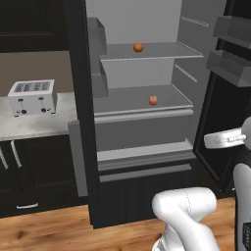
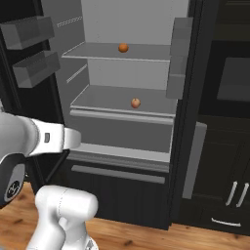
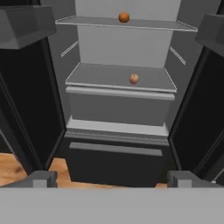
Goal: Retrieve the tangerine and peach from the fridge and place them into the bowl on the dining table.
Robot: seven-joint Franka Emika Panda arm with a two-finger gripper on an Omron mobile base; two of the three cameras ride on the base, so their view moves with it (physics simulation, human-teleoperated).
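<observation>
The black fridge [image 1: 142,127] stands open in front of me, its light grey shelves bare except for two fruits. On the upper shelf sits the tangerine [image 1: 138,47] [image 2: 123,48] [image 3: 124,17], small and plain orange. One shelf lower, slightly to the right, rests the pinker peach [image 1: 153,100] [image 2: 135,103] [image 3: 134,78]. My gripper [image 3: 113,179] is open and holds nothing; it hangs well short of the fridge, facing the interior above the bottom drawer [image 3: 114,162]. The bowl and the dining table are out of view.
Both fridge doors are swung out, their grey door bins [image 1: 229,64] [image 2: 32,68] flanking the opening. A white toaster [image 1: 32,96] stands on the counter [image 1: 34,125] to the left, over dark cabinets. Dark cabinets [image 2: 229,190] also stand to the right. The floor is wood.
</observation>
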